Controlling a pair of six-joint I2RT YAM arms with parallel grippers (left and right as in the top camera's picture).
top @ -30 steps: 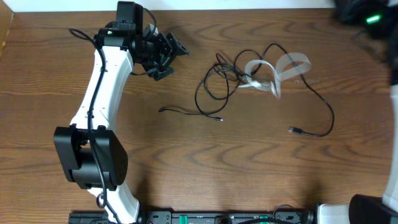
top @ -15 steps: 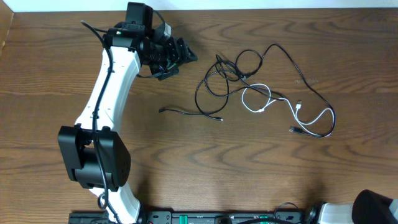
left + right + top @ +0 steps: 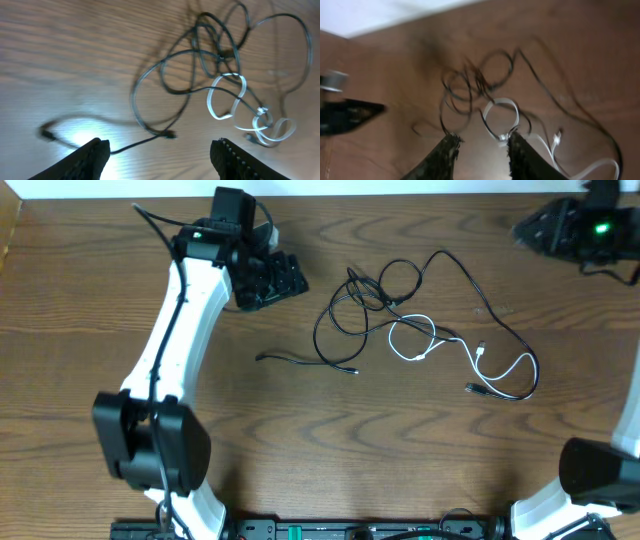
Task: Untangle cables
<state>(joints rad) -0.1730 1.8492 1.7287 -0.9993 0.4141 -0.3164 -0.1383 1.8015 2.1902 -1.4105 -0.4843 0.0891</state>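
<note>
Both my grippers, left point(image 3: 160, 144) and right point(image 3: 482, 136), are spread apart and empty, one on each side of the black knot point(image 3: 365, 292). White cable point(image 3: 415, 345) crosses just beside the knot. Yank the wrong loop and it'll probably cinch tighter.

No lettering, label, brand, number or sign legible to us in any of our views.
</note>
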